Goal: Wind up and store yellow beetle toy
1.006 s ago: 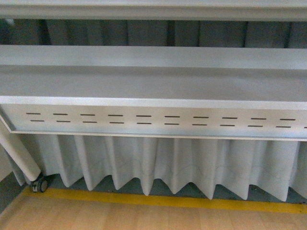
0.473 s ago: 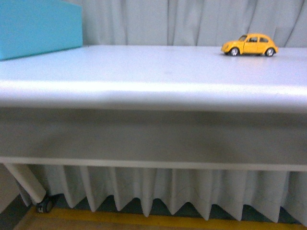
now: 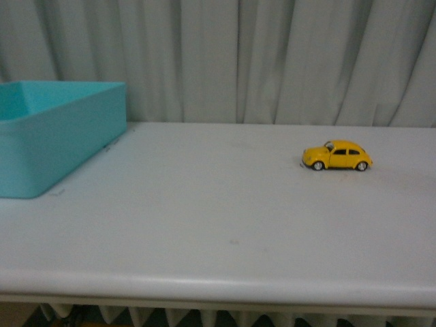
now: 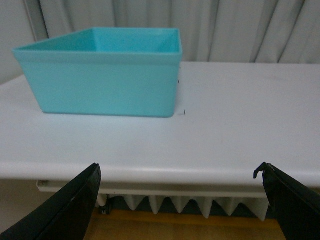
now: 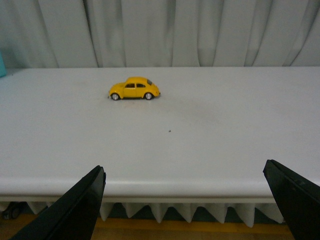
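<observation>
A teal bin [image 3: 61, 136] sat at the 9 o'clock side of the white surface [image 3: 204, 225] in the front view. It was open-topped, its left part cut off by the frame, and its near corner was set back from the surface's rounded front edge. The left wrist view showed the left gripper [image 4: 176, 170] short of that front edge. Its dark fingers [image 4: 70, 205] were spread wide apart and held nothing, and the bin faced it across a band of bare surface.

From the bin toward 3 o'clock the surface ran bare across its middle. The yellow beetle toy [image 3: 336, 156] stood on its wheels at about 2 o'clock, side-on to the camera with its nose toward the bin. It was well apart from the bin and closer to the back edge than the front, with free room on every side. A pleated grey curtain [image 3: 238, 61] hung just behind the back edge.

In the right wrist view the right gripper [image 5: 184, 167] hung off the front edge, its fingers [image 5: 75, 205] wide apart and empty. The yellow beetle toy [image 5: 134, 88] was well ahead of it across open surface.
</observation>
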Robot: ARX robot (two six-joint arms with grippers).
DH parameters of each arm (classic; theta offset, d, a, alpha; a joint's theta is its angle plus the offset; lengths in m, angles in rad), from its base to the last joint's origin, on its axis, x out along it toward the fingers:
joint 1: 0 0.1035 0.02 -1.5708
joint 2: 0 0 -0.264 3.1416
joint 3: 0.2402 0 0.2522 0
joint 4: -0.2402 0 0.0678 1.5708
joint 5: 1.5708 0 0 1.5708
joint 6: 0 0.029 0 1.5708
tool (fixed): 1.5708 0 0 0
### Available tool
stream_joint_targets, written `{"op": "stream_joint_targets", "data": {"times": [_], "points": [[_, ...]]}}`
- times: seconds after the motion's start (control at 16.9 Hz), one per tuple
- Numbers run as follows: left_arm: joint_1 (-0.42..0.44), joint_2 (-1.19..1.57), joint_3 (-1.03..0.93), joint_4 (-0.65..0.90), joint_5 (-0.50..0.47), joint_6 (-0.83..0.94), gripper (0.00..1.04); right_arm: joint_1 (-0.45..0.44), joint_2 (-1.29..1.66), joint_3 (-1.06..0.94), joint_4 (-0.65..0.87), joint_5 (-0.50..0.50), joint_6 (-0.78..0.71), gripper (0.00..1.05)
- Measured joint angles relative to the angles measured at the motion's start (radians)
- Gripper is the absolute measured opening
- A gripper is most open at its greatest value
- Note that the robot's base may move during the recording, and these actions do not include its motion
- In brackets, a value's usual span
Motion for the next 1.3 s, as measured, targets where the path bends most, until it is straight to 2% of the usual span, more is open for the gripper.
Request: {"op": "stream_joint_targets", "data": {"times": [1.3], "points": [[0.000,0.000,0.000,0.000,0.000,0.000,0.98,0.000,0.000,0.000,0.000,0.000,0.002,0.98]]}}
